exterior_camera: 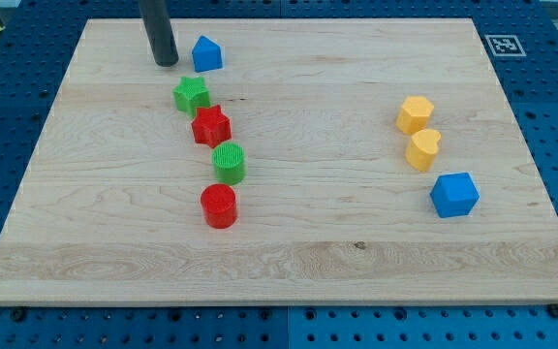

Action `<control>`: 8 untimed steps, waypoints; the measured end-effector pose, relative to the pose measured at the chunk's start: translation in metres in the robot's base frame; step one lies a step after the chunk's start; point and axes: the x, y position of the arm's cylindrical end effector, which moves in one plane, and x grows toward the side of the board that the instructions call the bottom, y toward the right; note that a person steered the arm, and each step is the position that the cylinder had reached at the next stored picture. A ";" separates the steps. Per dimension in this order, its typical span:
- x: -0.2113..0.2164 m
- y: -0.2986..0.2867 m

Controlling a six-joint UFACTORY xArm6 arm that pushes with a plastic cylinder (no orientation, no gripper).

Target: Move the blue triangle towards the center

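Note:
The blue triangle lies near the view's top edge of the wooden board, left of the middle. My tip stands on the board just to the left of the blue triangle, a small gap apart from it. The dark rod rises from the tip out of the view's top.
Below the triangle runs a line of blocks: a green star, a red star, a green cylinder and a red cylinder. At the view's right lie a yellow hexagon, a yellow heart and a blue cube.

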 end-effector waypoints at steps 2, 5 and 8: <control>-0.001 0.067; -0.027 0.115; 0.020 0.159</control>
